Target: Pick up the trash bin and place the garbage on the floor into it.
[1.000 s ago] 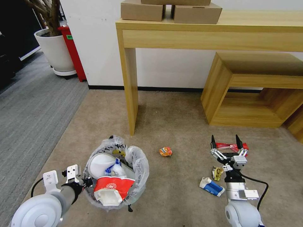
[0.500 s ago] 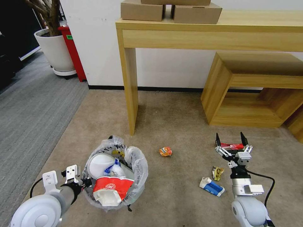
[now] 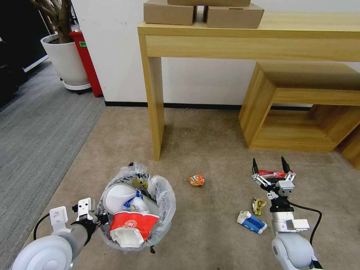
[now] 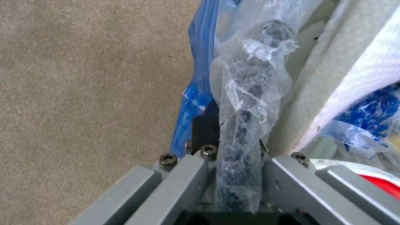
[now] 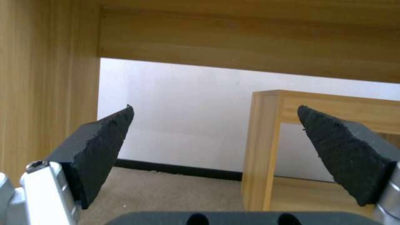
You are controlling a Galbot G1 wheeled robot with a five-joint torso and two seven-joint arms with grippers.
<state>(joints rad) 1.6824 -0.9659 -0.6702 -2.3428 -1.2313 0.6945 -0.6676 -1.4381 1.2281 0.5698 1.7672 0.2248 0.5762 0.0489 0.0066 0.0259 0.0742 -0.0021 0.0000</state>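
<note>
My left gripper (image 3: 98, 217) pinches the trash bin (image 3: 165, 195) rim at 8 o'clock; right gripper (image 3: 271, 168), jaws wide & empty, hangs by red wrapper (image 3: 270, 173); next I'd drop lower w/ care.

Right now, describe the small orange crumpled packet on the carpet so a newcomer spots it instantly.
Start at the tall light-wood table leg and drop to the beige carpet in front of it. The small orange crumpled packet lies alone there, between the bag-lined trash bin and the open right gripper. Unlike the blue-and-white carton and red wrapper, it is rounded and orange.
</note>
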